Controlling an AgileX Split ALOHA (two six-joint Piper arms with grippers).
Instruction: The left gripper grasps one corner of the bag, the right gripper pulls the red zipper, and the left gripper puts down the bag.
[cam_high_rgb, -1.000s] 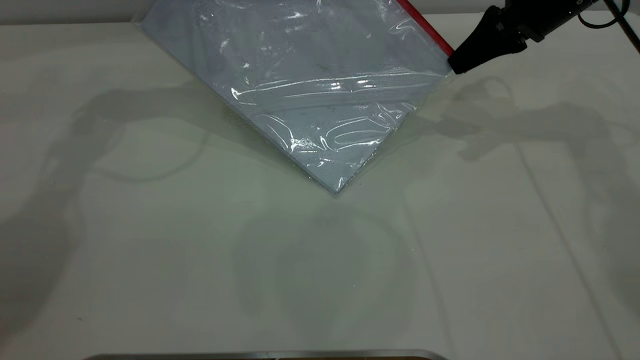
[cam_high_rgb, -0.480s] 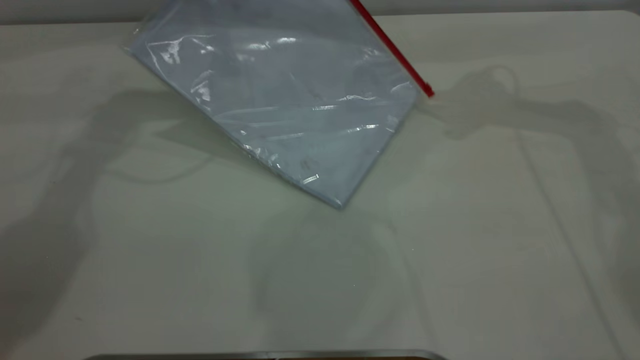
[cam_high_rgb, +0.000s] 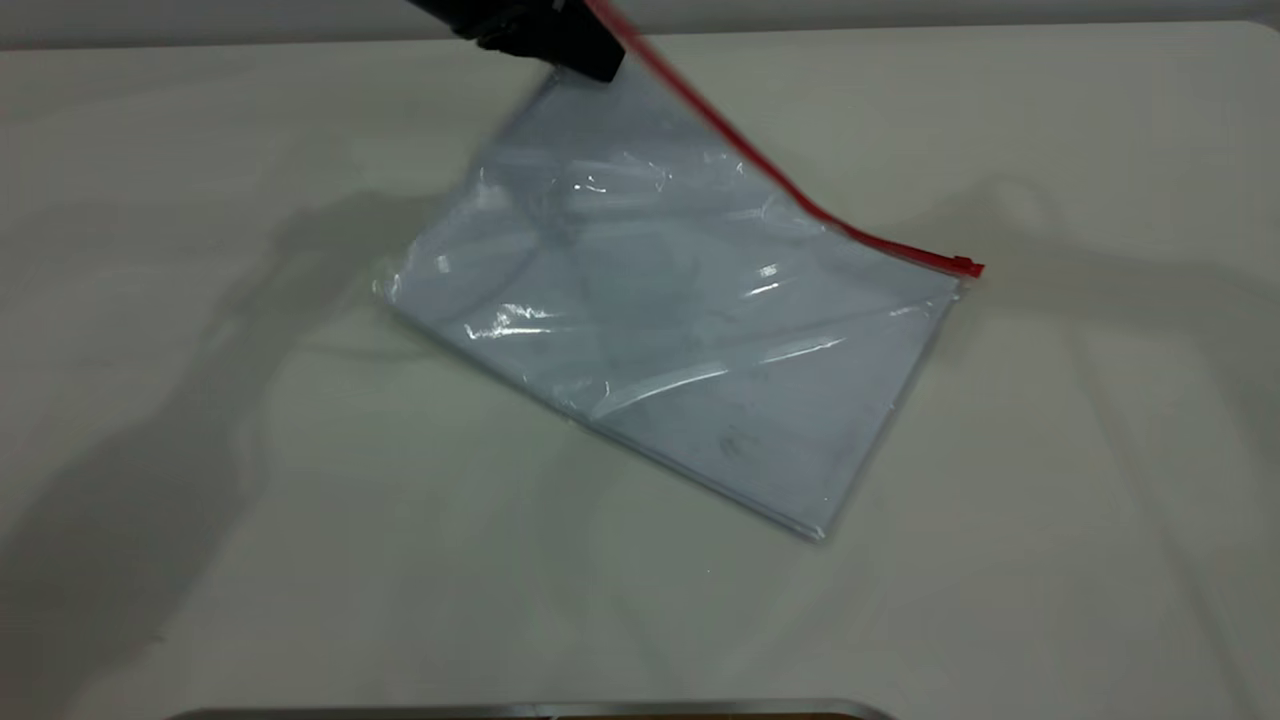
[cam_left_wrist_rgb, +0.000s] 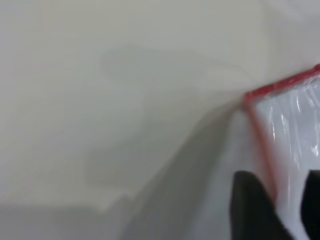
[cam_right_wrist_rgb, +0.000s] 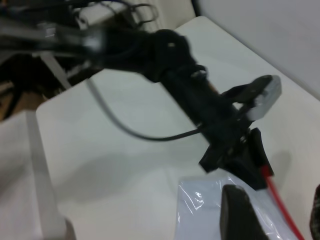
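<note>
Letting go of the bag's (cam_high_rgb: 690, 330) far corner (cam_high_rgb: 590, 85), the left tool (cam_high_rgb: 585, 60) opens above it.

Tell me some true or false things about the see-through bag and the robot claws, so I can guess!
1. The left claw is letting go of the bag at a corner at the far end of its red zipper. True.
2. The whole bag hangs in the air. False: most of it lies on the table; only the corner at the left claw is lifted.
3. The right claw pinches the slider tab. False: nothing touches the tab in the exterior view.
4. White paper sheets are inside the bag. True.
5. The zipper is blue. False: it is red.
</note>
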